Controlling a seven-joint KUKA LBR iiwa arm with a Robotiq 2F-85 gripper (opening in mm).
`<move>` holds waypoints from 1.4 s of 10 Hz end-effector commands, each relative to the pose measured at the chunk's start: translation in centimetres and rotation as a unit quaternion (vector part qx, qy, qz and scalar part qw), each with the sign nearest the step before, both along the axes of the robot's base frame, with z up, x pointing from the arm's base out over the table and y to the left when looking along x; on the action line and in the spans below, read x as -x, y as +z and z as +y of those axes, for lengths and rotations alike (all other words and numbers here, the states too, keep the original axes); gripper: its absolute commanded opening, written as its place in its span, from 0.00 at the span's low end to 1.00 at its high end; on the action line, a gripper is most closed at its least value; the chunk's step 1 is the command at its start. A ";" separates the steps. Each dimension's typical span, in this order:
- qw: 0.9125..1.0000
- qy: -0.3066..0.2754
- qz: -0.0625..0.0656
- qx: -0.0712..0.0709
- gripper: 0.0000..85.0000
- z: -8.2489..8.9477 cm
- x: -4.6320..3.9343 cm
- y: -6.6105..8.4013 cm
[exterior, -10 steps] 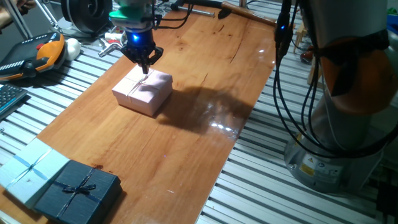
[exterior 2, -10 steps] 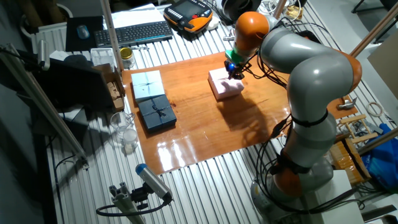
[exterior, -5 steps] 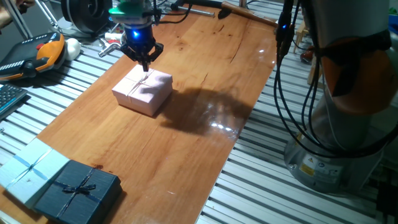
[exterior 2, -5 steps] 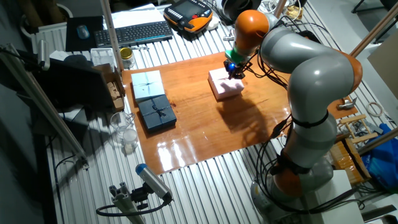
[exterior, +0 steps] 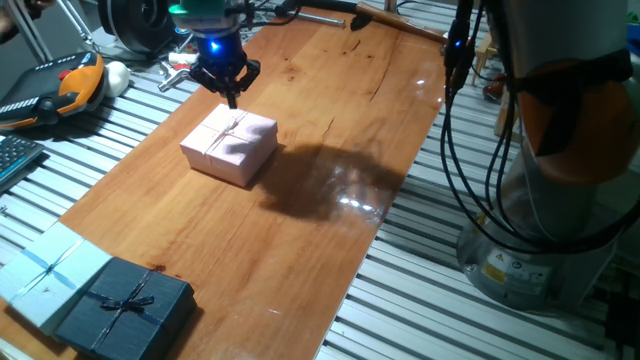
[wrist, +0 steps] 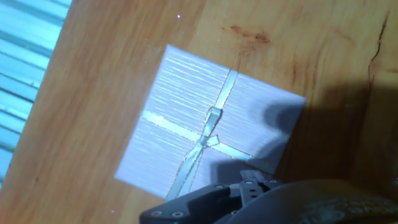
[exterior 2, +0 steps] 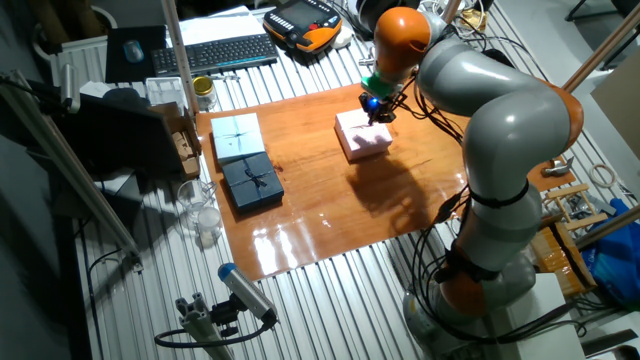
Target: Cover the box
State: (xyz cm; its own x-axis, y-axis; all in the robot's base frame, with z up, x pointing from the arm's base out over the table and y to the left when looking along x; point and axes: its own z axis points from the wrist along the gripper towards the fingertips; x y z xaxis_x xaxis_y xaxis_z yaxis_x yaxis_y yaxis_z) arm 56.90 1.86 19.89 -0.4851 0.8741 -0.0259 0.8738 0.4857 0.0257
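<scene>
Pink and lidded, the box [exterior: 229,146] sat on the wooden table [exterior: 330,130], its ribbon crossed on top. The gripper [exterior: 231,95] had risen clear above it, fingers nearly together and empty, so the covering looked done.

A wooden board [exterior: 330,130] is laid flat on a slatted metal table [exterior: 420,290]. Three boxes are carried directly by the board. The pale-pink box [exterior: 229,146], closed by its lid and crossed by a ribbon, is set directly below the fingers [exterior: 232,92], apart from them. A dark navy box [exterior: 127,305] with a bow and a light blue ribboned box [exterior: 48,272] are placed touching each other, well apart from the fingers, at the board's far end. The board is bare and glossy between the pink box and the other two.
</scene>
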 end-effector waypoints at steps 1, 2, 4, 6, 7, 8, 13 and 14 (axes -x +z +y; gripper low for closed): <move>1.000 0.004 -0.001 0.000 0.00 0.0 0.19 0.2; 1.000 0.008 -0.006 0.000 0.00 0.0 0.45 0.4; 1.000 0.015 -0.012 -0.003 0.00 -0.1 0.65 0.9; 1.000 0.024 -0.017 0.000 0.00 -0.4 0.79 1.2; 0.999 0.033 -0.021 -0.001 0.00 -0.5 0.88 1.4; 0.999 0.040 -0.022 -0.001 0.00 -0.6 0.92 1.4; 0.999 0.043 -0.024 -0.006 0.00 -0.7 1.10 1.6; 0.999 0.043 -0.023 -0.010 0.00 -0.7 1.29 1.8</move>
State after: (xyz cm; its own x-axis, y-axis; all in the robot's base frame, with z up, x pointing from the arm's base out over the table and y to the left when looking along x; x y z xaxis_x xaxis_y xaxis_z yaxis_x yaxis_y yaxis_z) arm 55.57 1.14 21.68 -0.5566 0.8301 -0.0333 0.8269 0.5574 0.0741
